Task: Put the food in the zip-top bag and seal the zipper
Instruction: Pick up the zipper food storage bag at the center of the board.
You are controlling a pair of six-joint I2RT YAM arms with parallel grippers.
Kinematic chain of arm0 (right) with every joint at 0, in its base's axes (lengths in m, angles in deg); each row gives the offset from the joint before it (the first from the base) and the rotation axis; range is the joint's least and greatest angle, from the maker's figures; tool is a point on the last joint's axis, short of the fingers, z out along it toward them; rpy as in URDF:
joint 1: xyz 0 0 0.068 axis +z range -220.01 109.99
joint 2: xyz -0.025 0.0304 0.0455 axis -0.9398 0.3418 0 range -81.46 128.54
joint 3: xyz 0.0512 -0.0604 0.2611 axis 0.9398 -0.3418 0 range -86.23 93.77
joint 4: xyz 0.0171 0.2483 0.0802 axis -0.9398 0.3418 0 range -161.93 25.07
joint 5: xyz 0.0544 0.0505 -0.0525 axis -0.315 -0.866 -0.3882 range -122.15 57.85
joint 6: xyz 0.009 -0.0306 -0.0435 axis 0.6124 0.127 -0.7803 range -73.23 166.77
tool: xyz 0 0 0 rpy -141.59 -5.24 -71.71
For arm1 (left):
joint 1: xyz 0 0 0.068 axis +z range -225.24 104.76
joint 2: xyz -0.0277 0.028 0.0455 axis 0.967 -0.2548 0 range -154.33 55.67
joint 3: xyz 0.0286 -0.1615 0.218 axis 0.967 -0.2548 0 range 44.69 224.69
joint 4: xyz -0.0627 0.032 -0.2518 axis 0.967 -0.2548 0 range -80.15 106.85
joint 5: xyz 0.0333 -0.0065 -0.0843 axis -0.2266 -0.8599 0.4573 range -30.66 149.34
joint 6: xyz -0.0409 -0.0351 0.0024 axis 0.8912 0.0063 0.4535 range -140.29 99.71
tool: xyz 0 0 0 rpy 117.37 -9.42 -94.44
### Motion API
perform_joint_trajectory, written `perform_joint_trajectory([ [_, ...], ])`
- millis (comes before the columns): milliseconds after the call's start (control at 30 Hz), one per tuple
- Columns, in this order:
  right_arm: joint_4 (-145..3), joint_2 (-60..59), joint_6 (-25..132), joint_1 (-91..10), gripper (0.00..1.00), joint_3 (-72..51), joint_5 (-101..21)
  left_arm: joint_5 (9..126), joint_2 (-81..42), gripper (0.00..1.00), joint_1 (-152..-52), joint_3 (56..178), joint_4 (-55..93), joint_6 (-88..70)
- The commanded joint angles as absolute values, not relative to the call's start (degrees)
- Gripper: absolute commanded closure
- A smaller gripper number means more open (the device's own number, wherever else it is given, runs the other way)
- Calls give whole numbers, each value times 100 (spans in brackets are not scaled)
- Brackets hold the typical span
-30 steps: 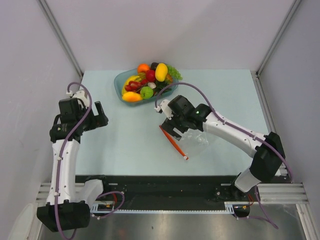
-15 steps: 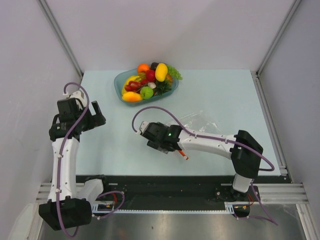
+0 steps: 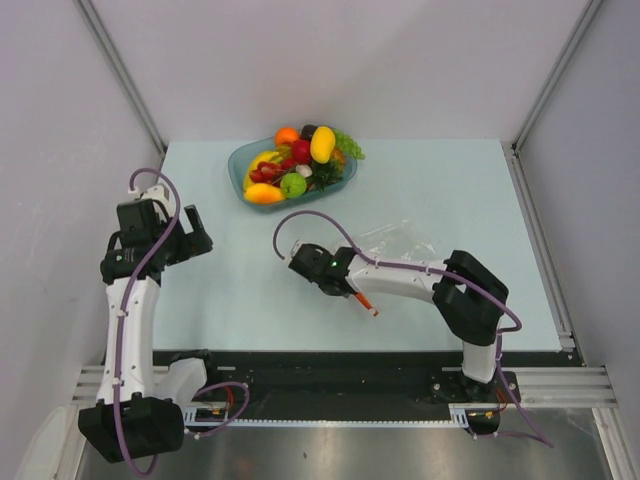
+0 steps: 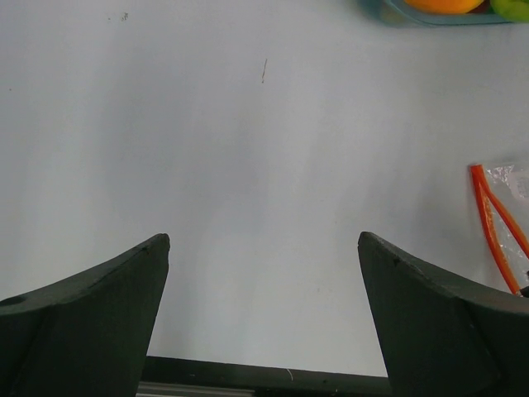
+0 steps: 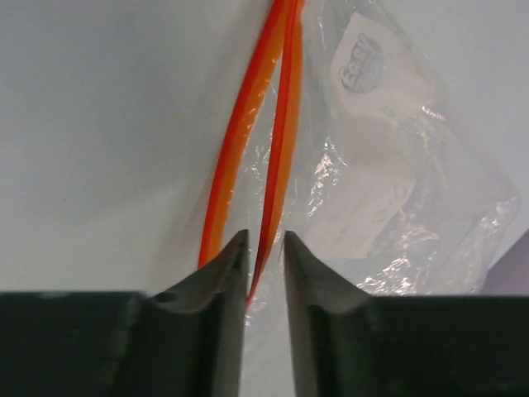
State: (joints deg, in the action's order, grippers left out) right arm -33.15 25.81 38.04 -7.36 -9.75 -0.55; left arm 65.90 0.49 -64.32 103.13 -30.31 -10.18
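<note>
Only print I can spot is a small dark logo [image 5: 361, 64] on the zip-top bag [image 5: 388, 174], right wrist cam. Too blurry to read tbh.

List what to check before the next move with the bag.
1. Bag mouth open: ok, the zipper's two strips are spread apart.
2. Right gripper on zipper: one strip sits between its nearly shut fingers; firm hold cannot tell.
3. Left gripper free: ok, open and empty over the table.
4. Food in bag: not ok, all heaped in the tray.
5. Bag clear of tray: ok, they lie apart.
</note>
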Motion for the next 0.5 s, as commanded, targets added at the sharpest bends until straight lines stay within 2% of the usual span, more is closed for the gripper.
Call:
perform_joint_trajectory([
  [0,-3414,2463,3921,-1129,85,-775,-392,6689,136,0,-6381,10305,-2833,-1036],
  [33,-3388,2332,3904,-1287,98,-740,-715,6733,153,0,-6381,10314,-2824,-1062],
  [67,-3362,2244,3878,-1401,100,-705,-884,6820,153,0,-6381,10331,-2815,-1149],
  [233,-3484,1541,3719,-2192,100,-617,-2437,7181,206,0,-6390,10446,-2534,-1633],
  [467,-3309,881,4316,-3221,100,-274,-3636,7937,-22,0,-6390,10832,-2183,-1959],
])
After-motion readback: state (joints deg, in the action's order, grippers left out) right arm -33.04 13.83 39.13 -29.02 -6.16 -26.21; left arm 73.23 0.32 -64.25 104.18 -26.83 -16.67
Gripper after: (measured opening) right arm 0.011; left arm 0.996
